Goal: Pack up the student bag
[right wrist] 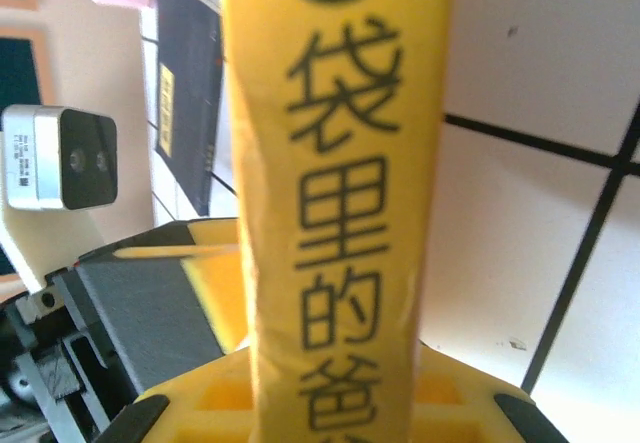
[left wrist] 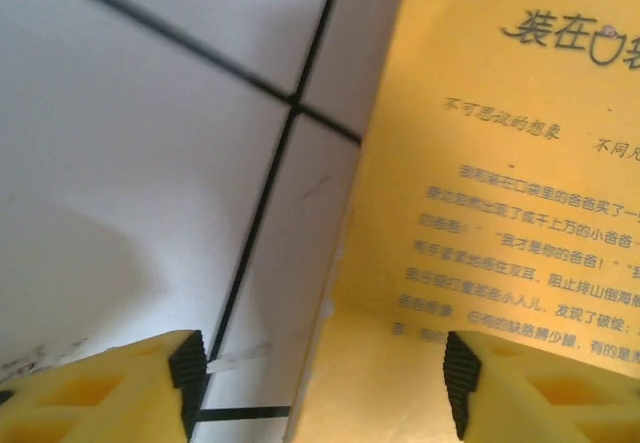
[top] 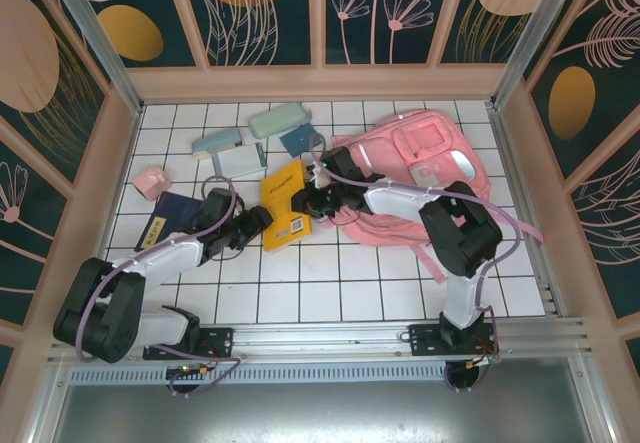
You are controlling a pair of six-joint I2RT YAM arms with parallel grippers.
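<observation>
The student bag (top: 425, 168), pink with white patches, lies flat at the back right of the tiled table. A yellow book (top: 284, 203) with black Chinese print sits tilted just left of it, between the two arms. My right gripper (top: 303, 203) is shut on the book's right edge. In the right wrist view the book's spine (right wrist: 335, 163) runs up from between the fingers of the right gripper (right wrist: 335, 418). My left gripper (left wrist: 322, 368) is open, its pads either side of the yellow book's (left wrist: 480, 163) lower left edge. In the top view the left gripper (top: 265, 221) is at that corner.
A dark blue notebook (top: 165, 218) and a small pink box (top: 150, 180) lie at the left. Behind the book are a mint pencil case (top: 278, 120), a pale blue box (top: 217, 143) and a blue booklet (top: 298, 140). Wooden walls fence the table.
</observation>
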